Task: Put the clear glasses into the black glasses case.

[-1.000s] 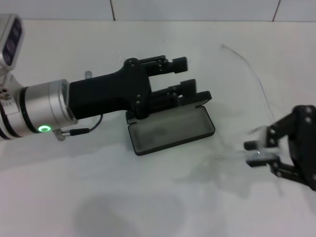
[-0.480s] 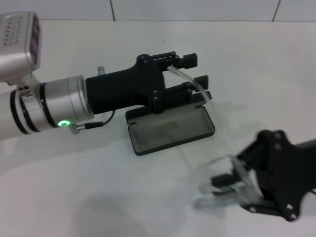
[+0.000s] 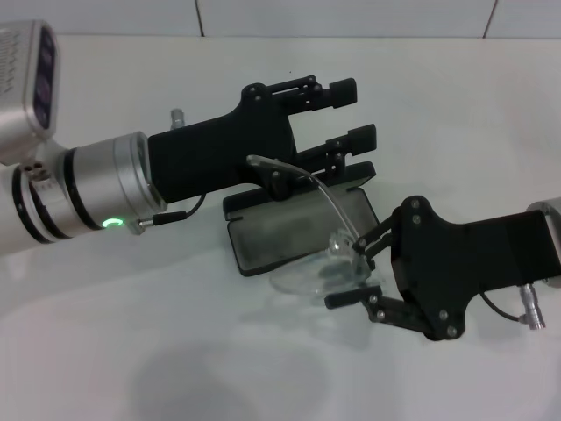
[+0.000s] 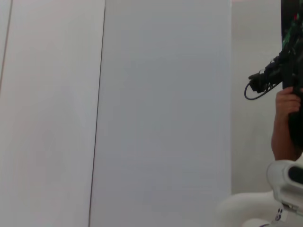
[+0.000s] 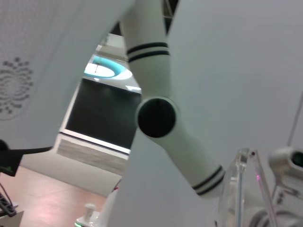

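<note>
Pale wall panels (image 4: 161,113) fill most of left wrist view — flat, light grey-white, split by thin dark vertical seam (image 4: 97,113). Second faint seam near far edge. Panel edge runs vertical at right, paler strip beyond it. There: black gear with looped black cable (image 4: 258,87), bare forearm (image 4: 284,125) just beside it — hand gripping dark upright piece. White rounded robot part (image 4: 265,198) at corner below forearm. Left arm's own fingers not visible here.
</note>
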You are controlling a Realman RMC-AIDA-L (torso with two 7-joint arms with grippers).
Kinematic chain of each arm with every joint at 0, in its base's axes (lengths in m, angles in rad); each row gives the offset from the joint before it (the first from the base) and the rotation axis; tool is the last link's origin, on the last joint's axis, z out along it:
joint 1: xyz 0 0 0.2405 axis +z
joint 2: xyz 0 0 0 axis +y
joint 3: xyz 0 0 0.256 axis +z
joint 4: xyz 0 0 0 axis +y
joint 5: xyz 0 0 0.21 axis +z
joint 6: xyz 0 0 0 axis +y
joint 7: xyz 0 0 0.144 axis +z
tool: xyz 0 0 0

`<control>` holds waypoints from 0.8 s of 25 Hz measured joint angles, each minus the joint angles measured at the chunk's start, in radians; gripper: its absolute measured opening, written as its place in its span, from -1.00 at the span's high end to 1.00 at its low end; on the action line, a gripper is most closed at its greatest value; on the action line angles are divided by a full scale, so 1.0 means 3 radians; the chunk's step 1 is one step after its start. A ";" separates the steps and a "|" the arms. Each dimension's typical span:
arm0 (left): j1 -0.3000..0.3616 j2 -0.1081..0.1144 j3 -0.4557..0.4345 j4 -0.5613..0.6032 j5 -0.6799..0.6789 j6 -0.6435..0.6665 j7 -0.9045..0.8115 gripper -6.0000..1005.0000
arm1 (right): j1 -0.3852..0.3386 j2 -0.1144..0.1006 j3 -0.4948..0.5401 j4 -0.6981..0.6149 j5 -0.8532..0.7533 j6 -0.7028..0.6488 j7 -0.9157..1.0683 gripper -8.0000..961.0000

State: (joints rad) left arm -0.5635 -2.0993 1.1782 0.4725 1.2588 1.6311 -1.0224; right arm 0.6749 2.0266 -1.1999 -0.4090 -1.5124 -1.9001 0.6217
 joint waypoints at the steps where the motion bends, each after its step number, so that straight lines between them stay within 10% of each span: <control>1: 0.0008 0.0002 0.0000 -0.0010 -0.0021 0.0016 0.0029 -0.13 | -0.0009 -0.0003 0.0011 -0.0005 0.0002 0.0025 0.0055 0.72; 20: 0.0031 0.0008 0.0074 -0.0046 -0.0054 0.0099 0.0141 -0.13 | 0.0007 -0.0009 0.0017 -0.0020 0.0082 0.0416 0.0434 0.72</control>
State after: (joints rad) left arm -0.5543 -2.0969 1.2003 0.4586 1.2425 1.6608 -0.9802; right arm 0.6770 2.0240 -1.1949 -0.4151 -1.4878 -1.7753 0.7518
